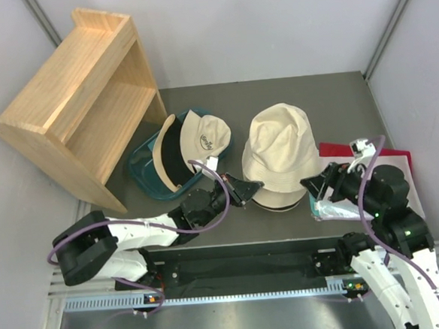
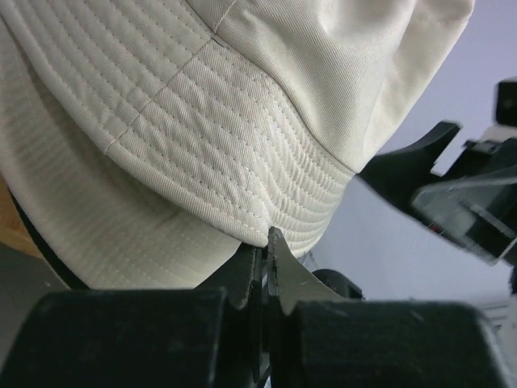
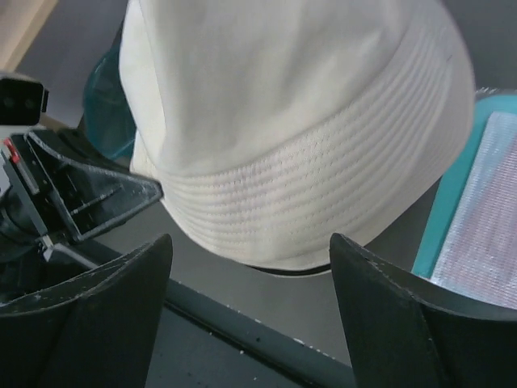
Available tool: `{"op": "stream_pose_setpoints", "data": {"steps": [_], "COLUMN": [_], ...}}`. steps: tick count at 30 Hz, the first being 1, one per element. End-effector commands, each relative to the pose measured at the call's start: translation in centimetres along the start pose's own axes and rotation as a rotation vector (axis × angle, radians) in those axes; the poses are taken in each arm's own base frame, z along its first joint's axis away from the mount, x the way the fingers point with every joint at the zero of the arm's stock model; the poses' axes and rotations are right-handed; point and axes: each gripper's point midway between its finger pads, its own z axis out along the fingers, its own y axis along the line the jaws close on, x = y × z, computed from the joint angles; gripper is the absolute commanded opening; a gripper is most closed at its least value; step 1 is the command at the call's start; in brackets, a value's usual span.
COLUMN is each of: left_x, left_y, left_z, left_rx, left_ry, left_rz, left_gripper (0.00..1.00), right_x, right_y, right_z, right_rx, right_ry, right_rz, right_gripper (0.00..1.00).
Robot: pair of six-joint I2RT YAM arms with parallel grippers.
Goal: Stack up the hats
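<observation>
A stack of cream bucket hats (image 1: 283,156) sits mid-table; a black-lined rim shows at its base. The top hat (image 2: 242,121) fills the left wrist view, and it also shows in the right wrist view (image 3: 299,121). My left gripper (image 1: 256,187) is at the stack's left front edge, and in its own view this gripper (image 2: 265,242) is shut, pinching the edge of the top hat's brim. My right gripper (image 1: 317,188) is open and empty just right of the stack; in its view (image 3: 250,246) the jaws stand wide apart, facing the brim. More hats, one cream (image 1: 206,135) and one black (image 1: 173,154), lie in the teal tub (image 1: 141,170).
A wooden shelf unit (image 1: 79,99) lies tilted at the back left, against the tub. A red mat (image 1: 396,156) and a teal-edged silvery packet (image 3: 485,210) lie at the right, under my right arm. Grey walls close in on both sides.
</observation>
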Motion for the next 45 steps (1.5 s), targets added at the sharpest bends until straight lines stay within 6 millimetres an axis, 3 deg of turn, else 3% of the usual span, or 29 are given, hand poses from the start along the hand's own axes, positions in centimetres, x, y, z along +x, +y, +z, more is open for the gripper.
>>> {"op": "stream_pose_setpoints", "data": {"steps": [1,6,15,17,19,23,27,31,37,41,43,44,45], "left_x": [1.0,1.6,3.3,2.9,2.2,0.8,-0.7,-3.3,-5.9,-6.4,-6.6,-6.9,-7.5], "left_y": [0.7,1.9,4.2,4.8,5.6,5.9,5.9,6.6,7.8,9.9,10.7,11.0,11.3], "left_z": [-1.2,-2.0,-0.7,-0.6,-0.5,-0.4,0.4,1.0,1.9,2.0,1.9,2.0,2.0], "left_rx": [-0.032,-0.078,-0.119,-0.137,-0.160,-0.169,-0.166,-0.181,-0.227,-0.299,-0.335,-0.344,-0.357], "left_ry": [0.119,0.196,0.310,0.303,0.283,0.252,0.230,0.185,0.159,0.177,0.185,0.188,0.182], "left_rz": [0.129,0.185,0.224,0.223,0.220,0.227,0.232,0.227,0.258,0.292,0.307,0.319,0.321], "left_gripper": [0.00,0.00,0.00,0.00,0.00,0.00,0.00,0.00,0.00,0.00,0.00,0.00,0.00], "right_x": [-2.9,-2.1,-1.1,-0.8,-0.5,-0.1,1.0,1.7,4.0,5.1,5.0,3.9,3.1], "right_y": [-0.2,-1.3,-3.3,-3.3,-3.4,-3.4,-3.8,-4.2,-6.2,-7.0,-6.7,-5.9,-5.6], "right_z": [-1.1,-0.3,1.8,2.4,2.8,3.1,3.7,4.5,5.5,5.7,5.4,5.0,4.7], "right_rx": [0.080,0.108,0.154,0.143,0.138,0.121,0.116,0.113,0.183,0.217,0.211,0.194,0.194], "right_ry": [-0.049,-0.043,-0.048,-0.033,-0.040,-0.049,-0.028,-0.016,0.070,0.110,0.116,0.095,0.075], "right_rz": [-0.074,-0.053,-0.022,-0.015,0.003,0.020,0.043,0.063,0.078,0.091,0.091,0.087,0.080], "right_gripper": [0.80,0.84,0.82,0.77,0.65,0.47,0.23,0.08,0.08,0.10,0.29,0.39,0.57]}}
